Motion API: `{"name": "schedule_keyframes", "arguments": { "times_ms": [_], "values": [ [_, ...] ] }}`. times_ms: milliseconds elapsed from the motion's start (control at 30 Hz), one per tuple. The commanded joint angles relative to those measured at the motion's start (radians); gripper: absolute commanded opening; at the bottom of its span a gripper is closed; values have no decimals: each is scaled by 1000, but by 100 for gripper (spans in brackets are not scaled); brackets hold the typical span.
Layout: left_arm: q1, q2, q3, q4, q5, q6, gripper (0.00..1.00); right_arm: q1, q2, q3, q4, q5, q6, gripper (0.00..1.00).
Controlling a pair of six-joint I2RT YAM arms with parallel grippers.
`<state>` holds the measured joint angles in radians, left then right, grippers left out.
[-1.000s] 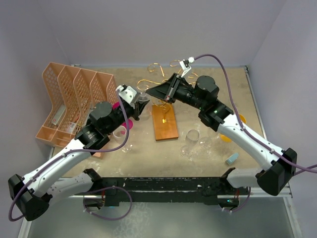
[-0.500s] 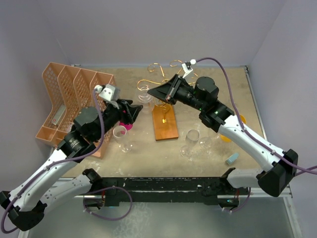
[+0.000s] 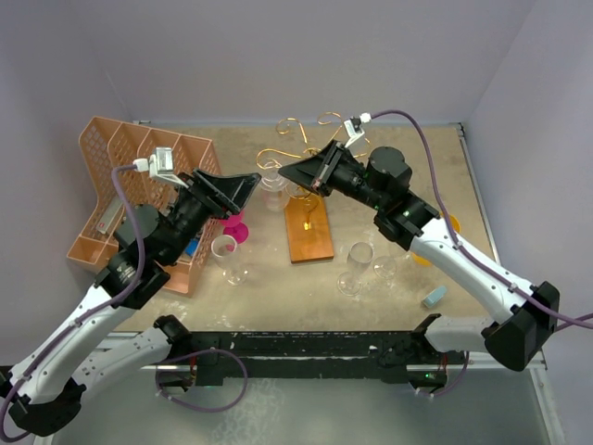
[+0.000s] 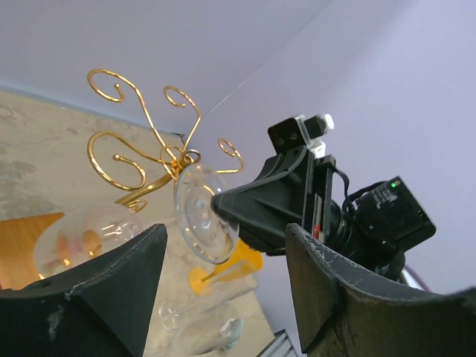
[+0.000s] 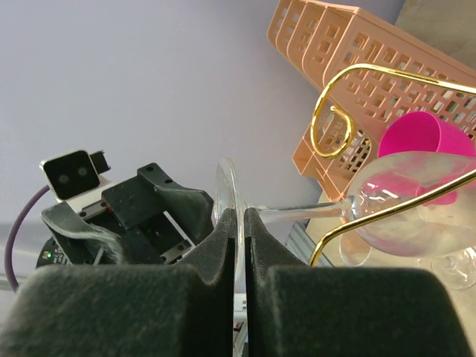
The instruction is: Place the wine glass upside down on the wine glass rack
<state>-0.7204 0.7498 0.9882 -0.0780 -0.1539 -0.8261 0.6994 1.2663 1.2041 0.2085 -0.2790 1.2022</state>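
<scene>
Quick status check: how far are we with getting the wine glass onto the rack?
Done: the wine glass is up at the gold arms of the wine glass rack. In hand: the right gripper pinches its foot, with the glass upside down; the left gripper is open, clear of it. Left: hang it bowl-down on an arm, then release.

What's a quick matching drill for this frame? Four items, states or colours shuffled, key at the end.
Items:
1. left end effector
2. right end effector
3. cup
4. block

States:
A. shut on the foot of the glass
B. pink, beside the organiser
C. open, holding nothing
D. pale blue

Pairs: 1-C, 2-A, 3-B, 4-D
</scene>
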Motion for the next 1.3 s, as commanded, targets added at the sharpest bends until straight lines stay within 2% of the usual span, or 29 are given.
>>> {"name": "schedule_keyframes", "arguments": {
  "times_ms": [0,133,233,333,533,700,733,800,833,933,1033,1067,1200,1267],
  "values": [
    [3,32,3,92,-52,-177,62,2,-43,-8,118,-6,5,0],
    [3,52,-41,102,-116,-204,62,3,-56,-23,133,-8,9,0],
    [3,58,-84,171,-94,-230,62,2,-66,-30,134,-5,12,0],
    [3,82,-80,172,-66,-242,59,2,-64,-32,135,-7,11,0],
    [3,97,-99,244,-21,-279,39,3,-58,-37,137,-22,7,0],
    [3,85,-125,286,-41,-301,31,3,-68,-50,131,-16,4,0],
    [3,88,-133,302,-36,-315,25,3,-67,-51,131,-17,1,0],
    [3,104,-147,346,-19,-343,6,2,-62,-46,128,-25,-4,0],
    [3,116,-150,364,-7,-362,0,2,-60,-43,123,-26,-6,0],
    [3,136,-158,399,27,-405,0,2,-63,-35,104,-4,-9,1],
    [3,146,-142,371,15,-437,0,3,-69,-25,77,39,-11,26],
    [3,149,-131,355,1,-452,0,3,-72,-20,67,58,-12,32],
    [4,174,-108,310,-49,-538,0,2,-86,-12,29,113,-17,49],
    [4,194,-91,294,-49,-554,0,1,-93,2,-5,155,-42,55]
  ]
}}
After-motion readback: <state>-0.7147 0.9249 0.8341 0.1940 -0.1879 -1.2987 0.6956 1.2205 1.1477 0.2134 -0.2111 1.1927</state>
